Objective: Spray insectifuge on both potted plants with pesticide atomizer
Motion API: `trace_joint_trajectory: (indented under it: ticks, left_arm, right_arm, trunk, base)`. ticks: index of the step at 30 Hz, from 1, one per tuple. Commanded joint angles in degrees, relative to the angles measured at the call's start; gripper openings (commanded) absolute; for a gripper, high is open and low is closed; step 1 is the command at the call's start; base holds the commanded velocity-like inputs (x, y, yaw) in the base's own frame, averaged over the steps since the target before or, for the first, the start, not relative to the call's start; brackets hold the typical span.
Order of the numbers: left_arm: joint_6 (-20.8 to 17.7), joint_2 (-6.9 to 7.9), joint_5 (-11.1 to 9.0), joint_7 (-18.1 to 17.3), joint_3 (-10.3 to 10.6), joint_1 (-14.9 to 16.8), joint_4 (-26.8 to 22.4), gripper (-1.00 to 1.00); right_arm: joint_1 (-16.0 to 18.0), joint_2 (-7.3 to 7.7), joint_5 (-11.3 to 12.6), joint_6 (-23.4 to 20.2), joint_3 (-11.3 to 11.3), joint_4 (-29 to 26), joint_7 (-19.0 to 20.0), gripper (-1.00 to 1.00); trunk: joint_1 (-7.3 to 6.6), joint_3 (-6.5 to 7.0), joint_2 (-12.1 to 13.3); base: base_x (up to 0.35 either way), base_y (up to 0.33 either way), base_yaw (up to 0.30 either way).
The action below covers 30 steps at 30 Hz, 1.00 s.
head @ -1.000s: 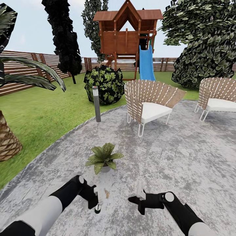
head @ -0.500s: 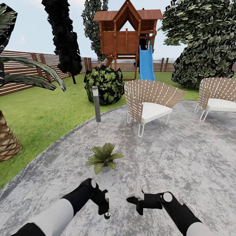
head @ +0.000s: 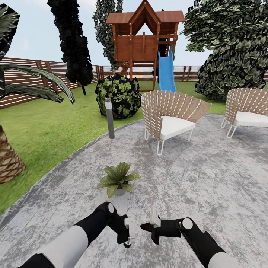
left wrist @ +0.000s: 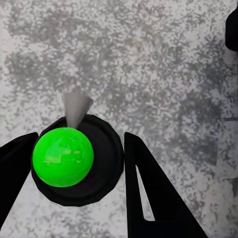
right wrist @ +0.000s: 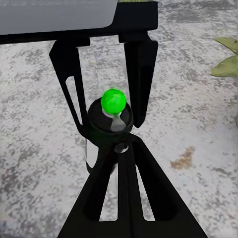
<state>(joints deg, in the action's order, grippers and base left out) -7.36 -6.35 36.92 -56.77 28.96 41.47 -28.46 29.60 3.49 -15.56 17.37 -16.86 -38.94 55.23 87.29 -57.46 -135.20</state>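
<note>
1. The pesticide atomizer (left wrist: pixel 69 163), a bottle with a black cap and a bright green knob on top, is held between the left gripper (head: pixel 125 232) fingers above the paved patio (head: pixel 208 178). In the left wrist view the black fingers flank the cap on either side; one looks to touch it, the other stands a little off, so I cannot tell whether the claw has closed firmly on the bottle.

2. The right gripper (head: pixel 152 223) hangs just beside it, apart from the bottle. Its own camera looks along its fingers at the green knob (right wrist: pixel 113 102) held in the other claw. Its fingers look close together and hold nothing, though their exact gap I cannot tell.

3. One potted plant (head: pixel 117 180) stands on the paving just beyond both grippers, toward the grass edge. A second potted plant I cannot pick out.

4. Progress, as a judgement: the atomizer is in the left claw and near the plant. No spray or film shows on the leaves, so whether either plant is covered cannot be settled here.

5. Further out stand two wicker chairs (head: pixel 171 119), a bollard lamp (head: pixel 109 118), and a wooden play tower (head: pixel 145 37) with a blue slide.

6. No brand, label or writing can be read anywhere.
</note>
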Motion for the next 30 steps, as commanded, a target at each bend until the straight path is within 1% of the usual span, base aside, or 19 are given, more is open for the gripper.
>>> trace_joint_trajectory:
  ticks: [1,3,9,24,30]
  left_arm:
    - [-0.6,-0.28,0.0,-0.2,0.1,0.0,-0.1,-1.0]
    - [-0.6,-0.85,0.1,-0.3,0.1,0.0,-0.1,-1.0]
    - [-0.5,-1.38,0.0,-0.3,0.1,0.0,-0.1,-1.0]
    - [-0.4,-1.9,-0.3,-0.4,0.1,0.0,-0.2,-1.0]
    - [-0.4,-2.62,-0.4,-0.5,0.1,0.0,-0.2,-1.0]
  right_arm:
    - [0.0,0.03,-0.4,0.3,-0.1,-0.1,-0.1,-1.0]
    - [0.0,0.03,-0.4,0.3,-0.1,-0.1,-0.1,-1.0]
    - [0.0,0.04,-0.4,0.3,-0.1,-0.1,-0.1,-1.0]
    - [0.0,0.03,-0.4,0.3,-0.1,-0.1,-0.1,-1.0]
    - [0.0,0.05,-0.4,0.3,-0.1,-0.1,-0.1,-1.0]
  trunk:
    - [-0.01,-0.05,0.0]
    - [-0.01,-0.05,0.0]
    - [-0.01,-0.05,0.0]
    - [-0.01,-0.05,0.0]
    - [-0.01,-0.05,0.0]
  base:
    - [0.0,0.0,0.0]
    - [0.0,0.0,0.0]
    - [0.0,0.0,0.0]
    - [0.0,0.0,0.0]
    - [0.0,0.0,0.0]
